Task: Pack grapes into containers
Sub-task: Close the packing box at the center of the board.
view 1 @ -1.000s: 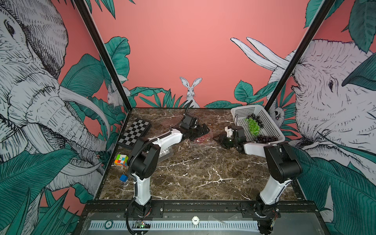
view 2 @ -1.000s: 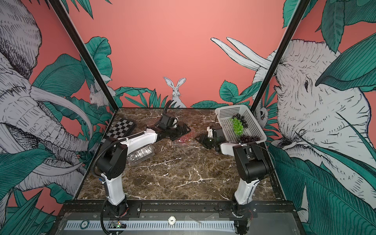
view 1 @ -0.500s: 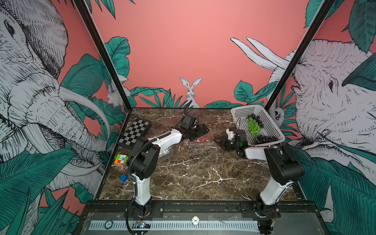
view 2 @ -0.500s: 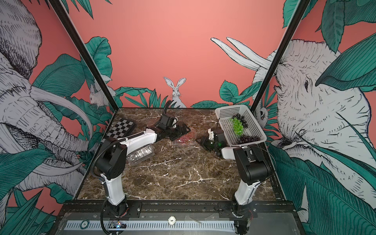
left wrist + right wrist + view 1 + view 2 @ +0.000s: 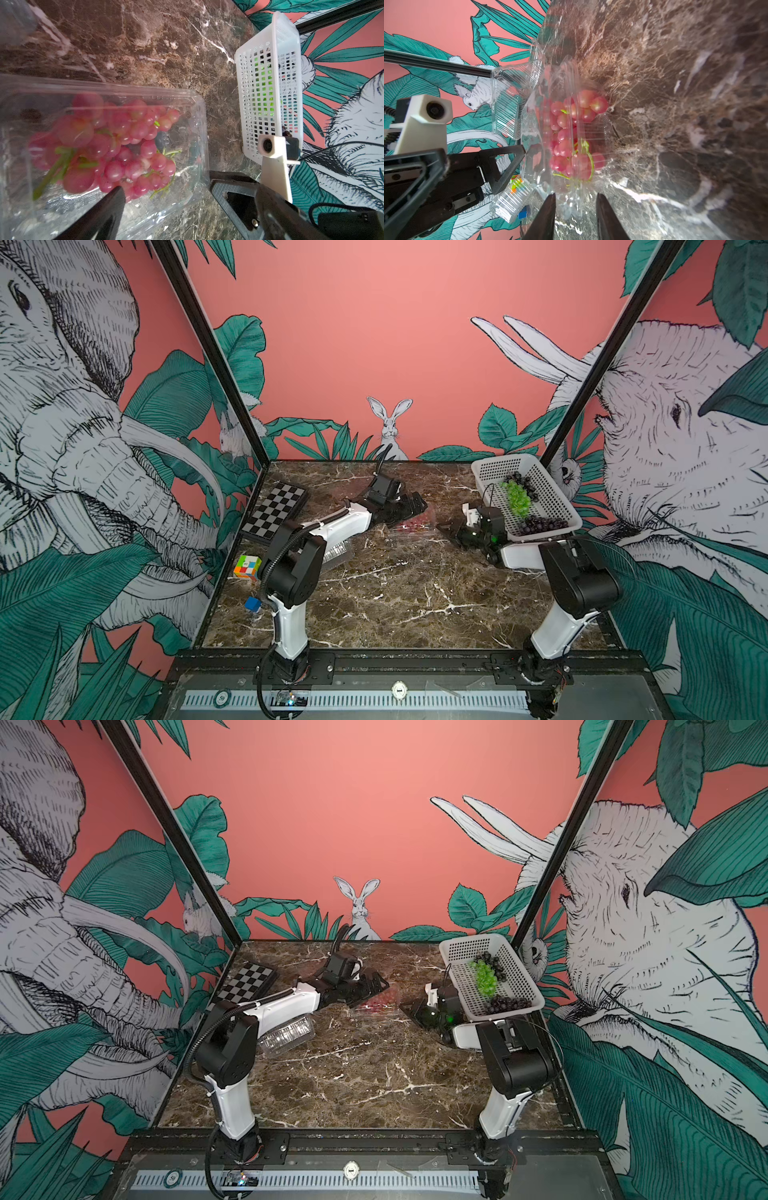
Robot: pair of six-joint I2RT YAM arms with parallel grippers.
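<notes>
Clear ribbed clamshells (image 5: 202, 133), glossy red grapes (image 5: 133, 128)

You see both fingers of the left end effector (image 5: 413, 506), cut off at the frame's edge; the nearest red grapes (image 5: 79, 128) blur, and whether the right end effector (image 5: 576, 207) touches the clear container (image 5: 566, 68) is unclear.

Chessboard (image 5: 276, 506), colourful cube (image 5: 247, 567) and blue block (image 5: 252, 604) sit on the table (image 5: 395, 593).

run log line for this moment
red grapes: in open clamshell | left pincer: open, at lid | right pincer: open, astride clamshell edge | green grapes, dark grapes: in basket
</notes>
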